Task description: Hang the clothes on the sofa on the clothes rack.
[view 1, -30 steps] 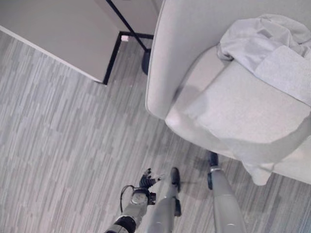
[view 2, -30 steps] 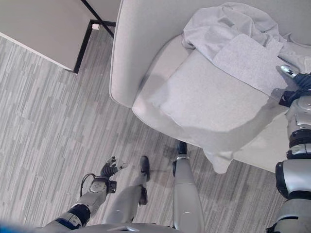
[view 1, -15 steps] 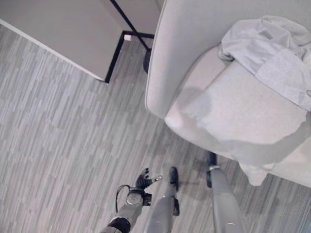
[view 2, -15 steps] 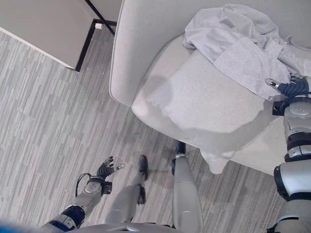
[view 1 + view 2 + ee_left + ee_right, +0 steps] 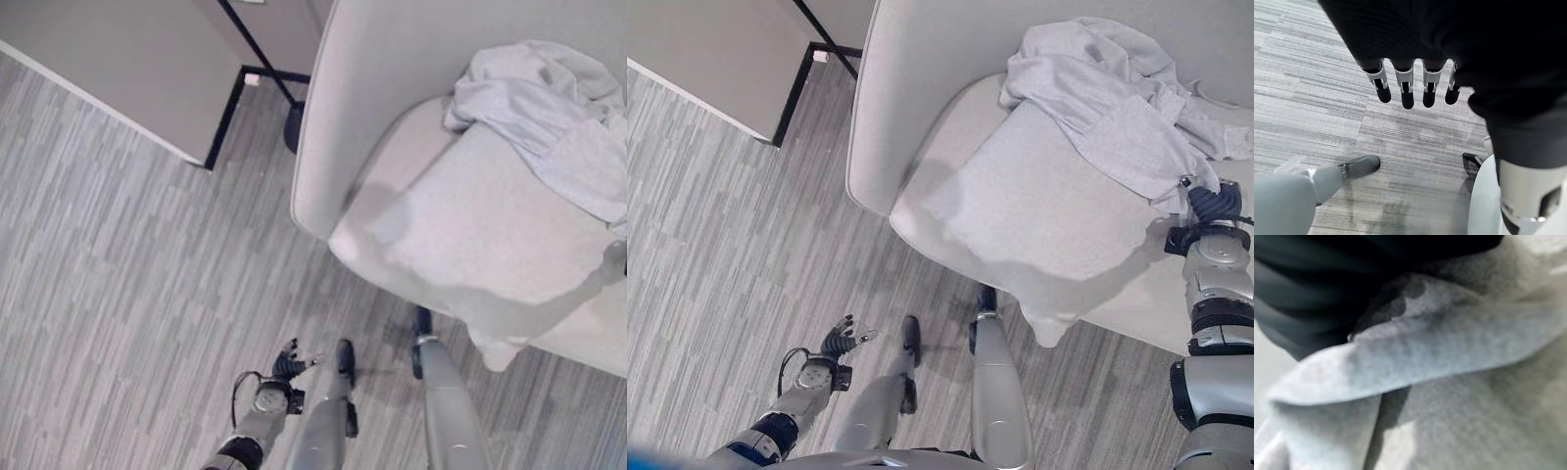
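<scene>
Light grey sweatshirt in a crumpled heap on the pale sofa, up against the backrest and spilling over the seat cushion. Right hand at the sweatshirt's near edge, with grey cloth folded right over it in the wrist view; cannot tell if the fingers are curled or straight. Left hand down low over the grey striped floor, well apart from the sofa, fingers straight, nothing held.

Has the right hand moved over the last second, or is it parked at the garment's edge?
Yes. Against the sofa, the right hand has come back along the seat toward the front edge, and the grey garment has bunched with it.
</scene>
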Motion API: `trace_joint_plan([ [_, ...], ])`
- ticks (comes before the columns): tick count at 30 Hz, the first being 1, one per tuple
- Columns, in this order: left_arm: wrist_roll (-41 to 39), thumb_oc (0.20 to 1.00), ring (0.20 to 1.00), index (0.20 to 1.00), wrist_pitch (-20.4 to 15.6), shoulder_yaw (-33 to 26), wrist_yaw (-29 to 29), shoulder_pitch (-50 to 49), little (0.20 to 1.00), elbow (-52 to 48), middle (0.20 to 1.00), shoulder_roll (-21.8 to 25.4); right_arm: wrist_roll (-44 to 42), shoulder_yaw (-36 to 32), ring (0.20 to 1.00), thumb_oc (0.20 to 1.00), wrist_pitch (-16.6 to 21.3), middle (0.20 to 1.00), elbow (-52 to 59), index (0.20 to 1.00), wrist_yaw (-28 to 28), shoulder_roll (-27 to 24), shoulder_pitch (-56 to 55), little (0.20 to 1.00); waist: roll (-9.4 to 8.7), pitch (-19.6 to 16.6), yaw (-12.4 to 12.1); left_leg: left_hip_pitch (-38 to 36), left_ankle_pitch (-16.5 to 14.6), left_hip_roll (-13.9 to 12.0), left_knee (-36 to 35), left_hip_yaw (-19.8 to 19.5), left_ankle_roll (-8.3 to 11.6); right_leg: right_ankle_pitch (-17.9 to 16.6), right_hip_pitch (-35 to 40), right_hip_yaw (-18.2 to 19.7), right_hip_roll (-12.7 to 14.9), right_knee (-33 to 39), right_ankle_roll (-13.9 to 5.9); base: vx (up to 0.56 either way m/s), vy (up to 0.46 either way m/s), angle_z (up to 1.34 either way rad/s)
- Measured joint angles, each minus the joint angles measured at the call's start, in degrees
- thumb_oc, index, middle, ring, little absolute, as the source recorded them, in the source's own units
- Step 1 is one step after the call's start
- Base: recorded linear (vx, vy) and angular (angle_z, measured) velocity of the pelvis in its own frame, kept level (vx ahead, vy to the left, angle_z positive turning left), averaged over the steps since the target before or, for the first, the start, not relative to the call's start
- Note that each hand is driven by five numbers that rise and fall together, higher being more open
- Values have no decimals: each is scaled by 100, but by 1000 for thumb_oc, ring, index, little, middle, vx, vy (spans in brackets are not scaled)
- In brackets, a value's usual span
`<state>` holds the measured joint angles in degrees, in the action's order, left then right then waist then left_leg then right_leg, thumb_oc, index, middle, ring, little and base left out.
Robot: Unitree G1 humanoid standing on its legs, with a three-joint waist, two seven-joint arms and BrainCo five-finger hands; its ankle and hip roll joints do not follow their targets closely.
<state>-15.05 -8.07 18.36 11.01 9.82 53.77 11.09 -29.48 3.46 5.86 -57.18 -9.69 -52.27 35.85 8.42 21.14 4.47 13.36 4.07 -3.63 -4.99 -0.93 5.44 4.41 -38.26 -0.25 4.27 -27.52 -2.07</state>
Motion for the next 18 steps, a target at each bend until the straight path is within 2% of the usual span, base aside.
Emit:
trace_joint_plan([
  [9,0,1000,1000,1000,9,-82,6,-2,1000,-36,1000,40,-709,-625,200,200,58,200,89,200,-122,93,-362,200,-78,-18,6,-183,-13,-1,-24,-52,17,3,258,-53,52,96,-21,-6,9,3],
  [18,24,1000,1000,1000,111,-86,2,-32,1000,-124,1000,47,-822,-1448,200,200,68,200,748,200,-222,69,-1239,200,-127,-34,35,-411,-63,47,-28,-153,30,29,624,-161,178,174,-89,-6,17,7],
])
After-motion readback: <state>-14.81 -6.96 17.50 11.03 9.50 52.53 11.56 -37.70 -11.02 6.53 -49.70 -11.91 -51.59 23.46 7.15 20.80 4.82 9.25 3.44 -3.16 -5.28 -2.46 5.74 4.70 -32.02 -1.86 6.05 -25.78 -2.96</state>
